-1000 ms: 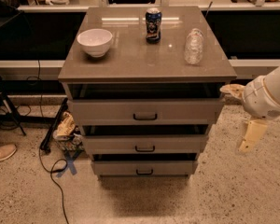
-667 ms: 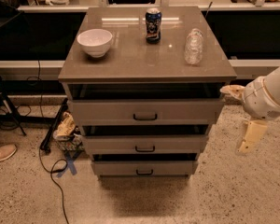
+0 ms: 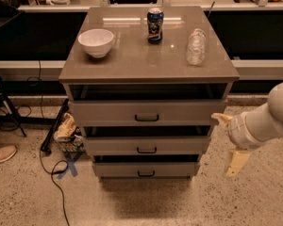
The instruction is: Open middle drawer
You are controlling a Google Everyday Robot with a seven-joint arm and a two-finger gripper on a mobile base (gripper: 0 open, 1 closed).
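Observation:
The middle drawer (image 3: 179, 146) is the centre one of three taupe-grey drawers in the cabinet, with a small black bar handle (image 3: 146, 150). A dark gap shows above its front. My gripper (image 3: 223, 145) is to the right of the cabinet, level with the middle drawer's right end and apart from it. It is open and empty, with one cream finger (image 3: 221, 119) near the top drawer's right corner and the other (image 3: 237, 163) lower down.
On the cabinet top (image 3: 146, 60) stand a white bowl (image 3: 96, 42), a blue can (image 3: 154, 25) and a clear plastic bottle (image 3: 195, 46). The top drawer (image 3: 108, 112) and bottom drawer (image 3: 113, 169) also have black handles. A bag (image 3: 67, 131), cables and a shoe (image 3: 2, 154) lie left on the floor.
My gripper has moved down and a little left, from beside the top drawer to the level of the middle drawer. The cabinet and the things on top have not moved.

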